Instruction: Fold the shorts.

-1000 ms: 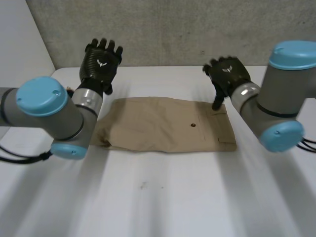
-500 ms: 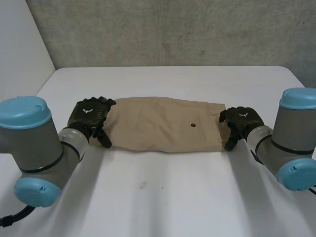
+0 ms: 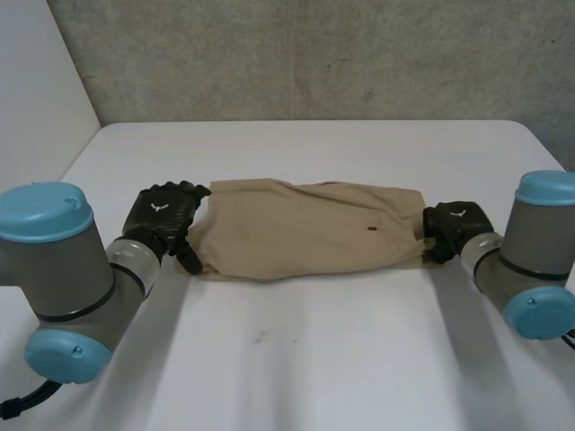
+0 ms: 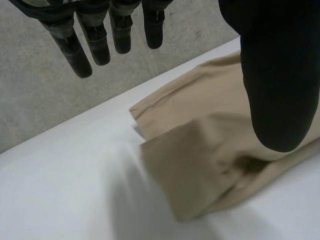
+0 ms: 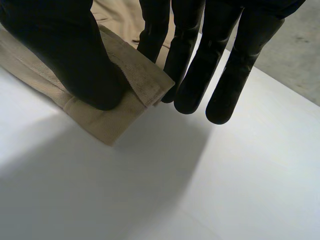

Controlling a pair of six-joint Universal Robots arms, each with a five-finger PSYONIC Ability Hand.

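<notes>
The right robot hand [image 3: 456, 224] sits low at the waistband end of the shorts [image 3: 305, 229], back of the hand up, its right arm [image 3: 530, 265] bent in from the near side; in its wrist view the thumb [image 5: 65, 55] presses on the waistband corner while the straight fingers [image 5: 235, 65] run under and past the cloth's edge, so the corner is pinched between them; the left robot hand [image 3: 162, 214] rests at the opposite, leg end, back up, thumb pointing toward the near edge just beside the hem; in its wrist view its fingers [image 4: 100, 40] are straight, spread and off the cloth, so it is open and holds nothing; the tan shorts lie lengthwise across the middle of the white counter [image 3: 314, 359], stretched between both hands, slightly rumpled.
</notes>
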